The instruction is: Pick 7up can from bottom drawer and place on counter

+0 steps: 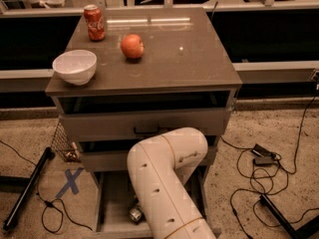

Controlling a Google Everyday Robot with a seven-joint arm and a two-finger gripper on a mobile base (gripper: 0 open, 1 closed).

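The bottom drawer (112,200) of the grey cabinet is pulled open at the bottom of the camera view. A small silver-topped can, apparently the 7up can (135,213), lies on the drawer floor at the front, beside my arm. My white arm (167,183) bends over the drawer and covers most of it. My gripper is hidden behind the arm, down inside the drawer. The counter (169,54) is the grey-brown top of the cabinet.
On the counter stand a red cola can (94,22), an apple (132,46) and a white bowl (75,66). The upper drawer (144,124) stands slightly out. Cables (264,158) and black bars (27,188) lie on the floor on both sides.
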